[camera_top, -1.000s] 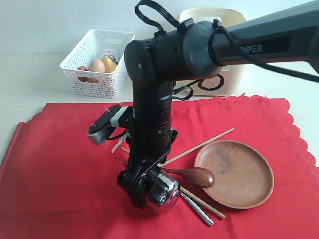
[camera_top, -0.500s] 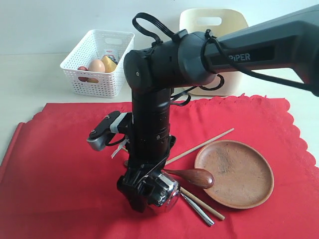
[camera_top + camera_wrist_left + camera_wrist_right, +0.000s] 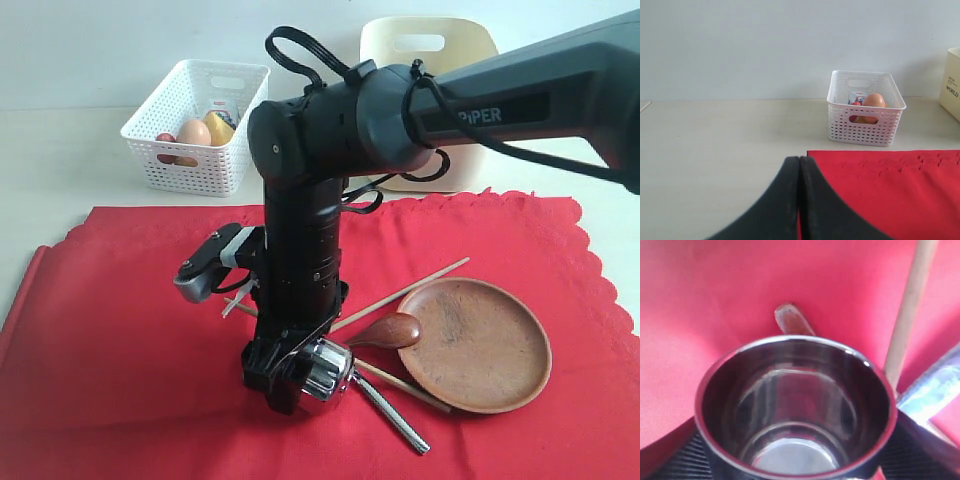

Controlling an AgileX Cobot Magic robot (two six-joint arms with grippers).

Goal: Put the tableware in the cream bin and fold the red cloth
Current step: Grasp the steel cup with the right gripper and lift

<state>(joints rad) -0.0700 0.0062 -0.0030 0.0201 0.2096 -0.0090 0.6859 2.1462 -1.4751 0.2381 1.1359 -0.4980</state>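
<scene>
**Exterior view, lower centre.** The right arm reaches in from the upper right of the frame and points the right gripper [image 3: 298, 372] downward. Its jaws are clamped on the steel cup [image 3: 328, 368], one against each side of its body. Whether the cup rests on the fabric or hangs just above it cannot be told.

**Right wrist view.** The camera looks straight into the cup's mouth, with a carbon-weave finger [image 3: 675, 460] at either flank.

**Cloth and tableware.**
- The red cloth [image 3: 120, 340] fills the lower half of the exterior frame, its scalloped edge along the top and right.
- The wooden spoon [image 3: 388, 330] lies just right of the cup, handle end toward it, its bowl at the left rim of the brown plate [image 3: 500, 350].
- One chopstick [image 3: 420, 283] slants up and right from behind the arm, passing above the plate.
- The second chopstick [image 3: 405, 388] lies beneath the spoon, running toward the plate's lower left rim.
- The metal knife [image 3: 395, 418] slants from the cup toward the lower right.

**Top of the frame, off the cloth.**
- The cream bin [image 3: 475, 45] stands at upper centre-right, partly hidden by the arm.
- The white lattice basket [image 3: 190, 160] stands at upper left, with an egg [image 3: 193, 131] inside.

**Left wrist view.** The left gripper [image 3: 800, 160] has its jaws together with nothing between them. It sits low in the frame, where the pale table [image 3: 715, 150] meets the cloth's edge.
</scene>
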